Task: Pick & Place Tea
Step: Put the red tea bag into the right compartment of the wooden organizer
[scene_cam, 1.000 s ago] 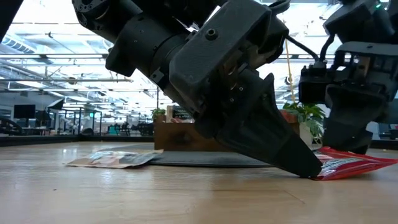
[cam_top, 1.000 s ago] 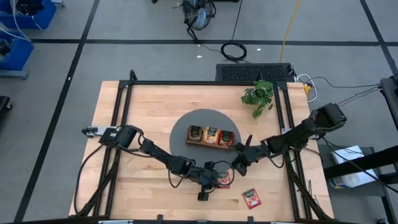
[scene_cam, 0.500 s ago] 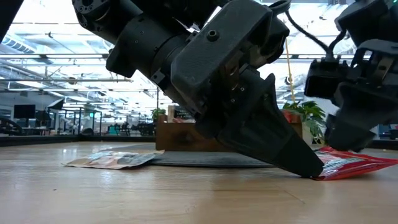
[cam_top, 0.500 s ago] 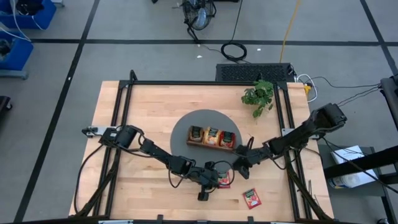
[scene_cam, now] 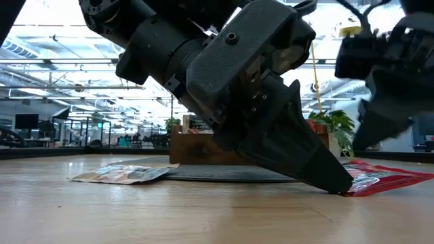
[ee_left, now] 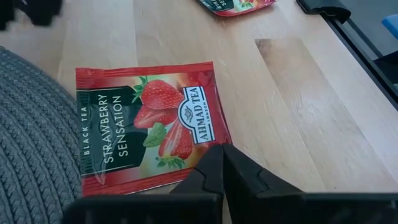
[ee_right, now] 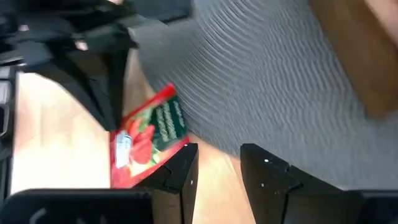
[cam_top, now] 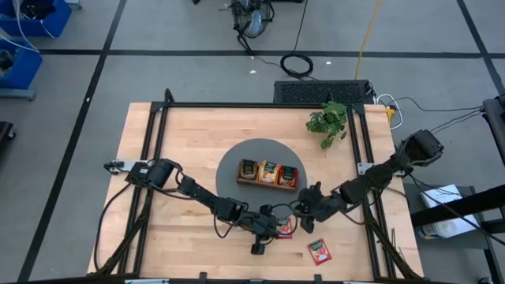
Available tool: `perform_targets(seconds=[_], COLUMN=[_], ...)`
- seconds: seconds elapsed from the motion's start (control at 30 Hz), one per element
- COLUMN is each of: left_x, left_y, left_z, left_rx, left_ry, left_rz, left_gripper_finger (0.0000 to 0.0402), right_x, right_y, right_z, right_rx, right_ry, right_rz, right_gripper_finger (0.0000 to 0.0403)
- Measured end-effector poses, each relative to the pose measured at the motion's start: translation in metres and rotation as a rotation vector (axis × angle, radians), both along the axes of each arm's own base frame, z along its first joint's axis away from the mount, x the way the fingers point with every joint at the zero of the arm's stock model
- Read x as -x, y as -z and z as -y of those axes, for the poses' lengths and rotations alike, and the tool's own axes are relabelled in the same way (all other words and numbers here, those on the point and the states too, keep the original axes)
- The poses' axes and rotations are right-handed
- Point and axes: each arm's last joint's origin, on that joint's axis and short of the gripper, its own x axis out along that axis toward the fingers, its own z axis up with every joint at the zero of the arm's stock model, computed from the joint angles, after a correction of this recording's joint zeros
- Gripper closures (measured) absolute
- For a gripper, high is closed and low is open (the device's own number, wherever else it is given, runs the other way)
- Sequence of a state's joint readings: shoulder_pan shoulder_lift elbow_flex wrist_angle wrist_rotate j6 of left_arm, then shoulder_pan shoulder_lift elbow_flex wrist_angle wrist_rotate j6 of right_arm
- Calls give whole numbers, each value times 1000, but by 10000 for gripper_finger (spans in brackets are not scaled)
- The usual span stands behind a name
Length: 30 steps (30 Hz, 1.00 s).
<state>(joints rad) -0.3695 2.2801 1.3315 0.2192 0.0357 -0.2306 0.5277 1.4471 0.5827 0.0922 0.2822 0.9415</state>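
Observation:
A red strawberry tea sachet (ee_left: 146, 127) lies flat on the wooden table beside the grey round mat (ee_left: 31, 137). My left gripper (ee_left: 219, 152) is shut, with its tip at the sachet's edge; the low view shows the same tip (scene_cam: 337, 186). My right gripper (ee_right: 217, 168) hangs open above the table just right of that sachet (cam_top: 285, 229), with nothing between its fingers. A second red sachet (cam_top: 319, 251) lies near the front edge. The wooden tray (cam_top: 268, 172) on the mat holds more sachets. My left gripper's shut fingertips rest on the red sachet's edge (ee_left: 208, 148), on the side away from the mat. They slant down from the table's left. The sachet lies on the table; I cannot tell whether its edge is pinched or only pressed.
A pale sachet (scene_cam: 122, 173) lies flat on the table in front of the mat in the low view. A potted plant (cam_top: 327, 122) stands at the far right. Black frame rails (cam_top: 367, 158) run along the table's sides.
My right gripper has risen off the table and drawn toward the near edge, rolling as it went; its fingers stay apart. The red sachet has not moved.

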Motion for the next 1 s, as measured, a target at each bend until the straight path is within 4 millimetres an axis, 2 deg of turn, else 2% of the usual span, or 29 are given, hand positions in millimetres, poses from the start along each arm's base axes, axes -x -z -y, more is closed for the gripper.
perform_targets(seconds=[0.23,0.57,1.0], left_x=[0,0,0], left_y=[0,0,0], left_z=[0,0,0], left_rx=[2,0,0], left_ry=[0,0,0], left_rz=[4,4,4], left_gripper_finger=[392,390,398], right_x=[-4,-14,-15], right_y=[22,33,28], right_z=[-7,-13,-17], right_rx=[-52,-66,-87], right_ry=[74,48,-64], right_rz=[-48,0,28], right_gripper_finger=[293,293,293])
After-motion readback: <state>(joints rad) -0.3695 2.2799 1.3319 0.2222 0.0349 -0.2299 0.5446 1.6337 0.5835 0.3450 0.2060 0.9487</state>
